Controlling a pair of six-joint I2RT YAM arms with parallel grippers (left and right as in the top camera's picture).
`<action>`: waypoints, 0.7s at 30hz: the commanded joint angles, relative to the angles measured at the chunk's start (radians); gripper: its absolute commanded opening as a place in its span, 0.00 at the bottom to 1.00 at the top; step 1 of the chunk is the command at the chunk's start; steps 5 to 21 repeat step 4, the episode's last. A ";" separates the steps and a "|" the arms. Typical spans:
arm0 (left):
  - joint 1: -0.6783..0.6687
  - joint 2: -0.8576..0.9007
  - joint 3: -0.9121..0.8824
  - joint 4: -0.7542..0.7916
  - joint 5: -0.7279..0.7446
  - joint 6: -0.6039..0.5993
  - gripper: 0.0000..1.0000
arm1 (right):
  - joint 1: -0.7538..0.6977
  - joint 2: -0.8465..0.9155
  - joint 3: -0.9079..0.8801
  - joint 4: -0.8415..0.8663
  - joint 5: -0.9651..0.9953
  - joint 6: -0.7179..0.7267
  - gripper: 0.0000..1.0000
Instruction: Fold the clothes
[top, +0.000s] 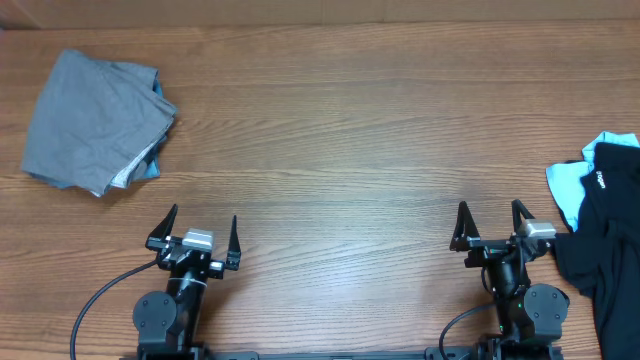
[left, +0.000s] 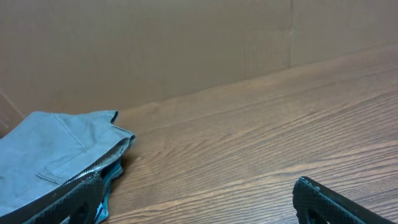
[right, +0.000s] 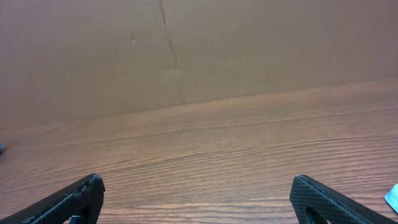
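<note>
Table (top: 350, 120): one grey shorts (top: 85, 120); left fingers (top: 165, 225), right fingers (top: 461, 225) spread.

grey shorts (top: 95, 120), 10 o'clock: plain grey | blue garment (top: 152, 168) under them: blue edge | worktop (top: 350, 130): brown wood grain | 3 o'clock: black garment (top: 605, 250), light-blue garment (top: 572, 185) | left hand (top: 203, 215), right hand (top: 489, 206): black

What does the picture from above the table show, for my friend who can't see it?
A folded grey garment lies at the far left of a wooden table, blue cloth peeking from under it. The left gripper and right gripper sit open and empty in front; a black garment and a light-blue garment lie at the right edge.
</note>
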 joint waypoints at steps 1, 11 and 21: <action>-0.007 -0.008 -0.004 -0.003 -0.010 -0.011 1.00 | -0.003 -0.012 -0.005 0.006 -0.001 0.003 1.00; -0.007 -0.008 -0.004 -0.003 -0.011 -0.011 1.00 | -0.003 -0.012 -0.005 0.006 -0.001 0.003 1.00; -0.007 -0.008 -0.004 -0.003 -0.011 -0.011 1.00 | -0.003 -0.012 -0.005 0.006 -0.001 0.003 1.00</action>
